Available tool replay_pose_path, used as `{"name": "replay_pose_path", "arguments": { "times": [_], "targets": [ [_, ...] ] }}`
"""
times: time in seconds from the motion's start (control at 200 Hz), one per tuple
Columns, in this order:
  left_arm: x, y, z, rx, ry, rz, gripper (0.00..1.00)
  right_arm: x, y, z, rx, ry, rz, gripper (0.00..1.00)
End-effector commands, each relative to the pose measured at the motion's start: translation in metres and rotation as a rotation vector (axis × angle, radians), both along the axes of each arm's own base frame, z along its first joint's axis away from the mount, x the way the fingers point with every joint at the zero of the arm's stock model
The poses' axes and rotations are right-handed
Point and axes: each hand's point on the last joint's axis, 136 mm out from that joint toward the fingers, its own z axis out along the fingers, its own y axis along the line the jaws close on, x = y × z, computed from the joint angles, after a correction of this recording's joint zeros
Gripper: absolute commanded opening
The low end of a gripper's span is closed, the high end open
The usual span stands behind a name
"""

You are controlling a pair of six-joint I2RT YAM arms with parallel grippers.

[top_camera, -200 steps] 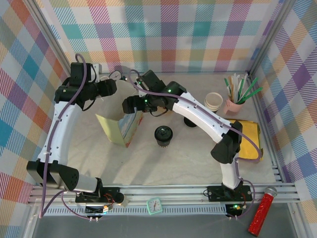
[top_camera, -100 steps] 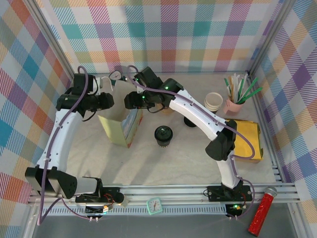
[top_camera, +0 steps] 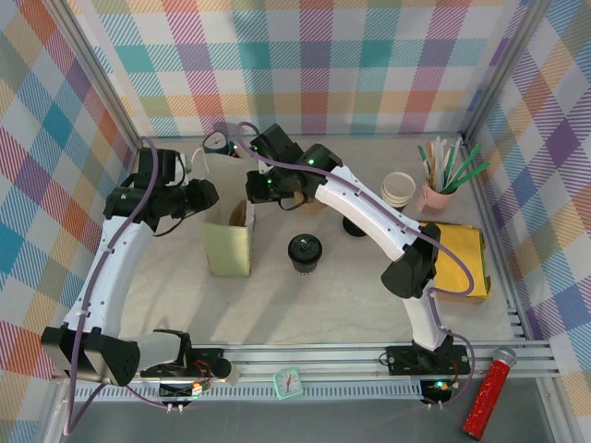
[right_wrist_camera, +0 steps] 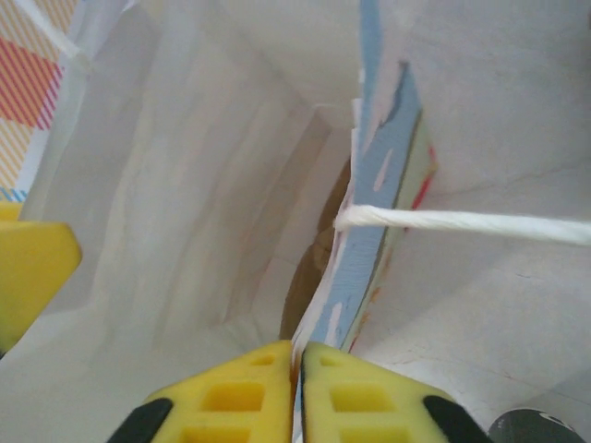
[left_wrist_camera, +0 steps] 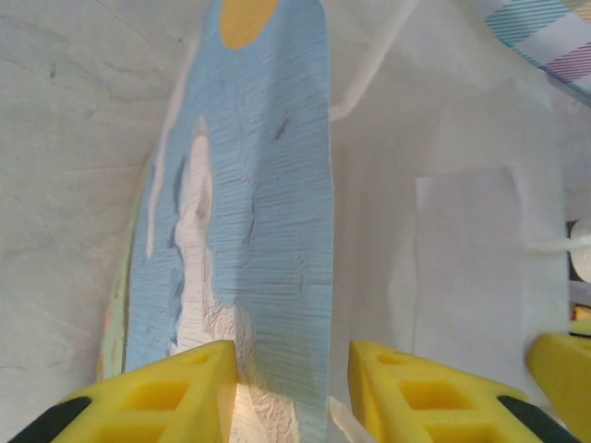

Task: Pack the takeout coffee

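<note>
Swung upright since earlier, the pale green paper bag (top_camera: pixel 228 245) has the right tool (right_wrist_camera: pixel 297 392) clenched on its rim; the left tool (left_wrist_camera: pixel 291 392) straddles its wall, grip unclear. Beside it stands the black-lidded dark paper coffee cup (top_camera: pixel 305 251): likely light and crushable, best held mid-body.

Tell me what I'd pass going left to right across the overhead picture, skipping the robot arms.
bag → coffee → cup stack → pink cup → red tube
</note>
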Motion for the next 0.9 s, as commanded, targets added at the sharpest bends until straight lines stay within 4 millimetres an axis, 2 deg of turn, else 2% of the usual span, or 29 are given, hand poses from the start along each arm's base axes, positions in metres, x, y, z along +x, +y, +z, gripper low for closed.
{"name": "replay_pose_path", "arguments": {
  "times": [0.0,0.115,0.21,0.285,0.345,0.455,0.535,0.635,0.775,0.895],
  "targets": [
    [-0.003,-0.011,0.011,-0.057,-0.035,0.002,0.39,0.003,-0.014,0.025,-0.022,-0.081,0.001,0.10],
    [-0.004,-0.010,0.011,-0.033,-0.031,0.016,0.40,0.003,-0.020,0.028,-0.033,-0.082,0.002,0.09],
    [-0.006,0.006,0.019,0.040,-0.029,0.078,0.53,0.000,-0.024,0.029,-0.040,-0.076,0.002,0.09],
    [-0.008,0.020,0.036,0.104,-0.041,0.119,0.56,0.000,-0.025,0.030,-0.039,-0.076,-0.002,0.08],
    [-0.011,0.029,0.051,0.140,-0.045,0.147,0.63,0.000,-0.026,0.030,-0.043,-0.075,-0.010,0.08],
    [-0.016,0.033,0.074,0.149,-0.060,0.162,0.66,0.001,-0.029,0.027,-0.053,-0.064,-0.032,0.08],
    [-0.020,0.028,0.090,0.116,-0.091,0.155,0.65,0.001,-0.031,0.022,-0.063,-0.049,-0.051,0.08],
    [-0.023,0.015,0.101,0.093,-0.096,0.125,0.62,0.000,-0.030,0.020,-0.051,-0.036,-0.053,0.08],
    [-0.025,-0.010,0.101,0.127,-0.063,0.067,0.60,-0.001,-0.027,0.019,-0.042,-0.026,-0.050,0.09],
    [-0.026,-0.020,0.094,0.181,-0.016,0.048,0.59,-0.001,-0.026,0.017,-0.044,-0.023,-0.046,0.09]
  ]
}}
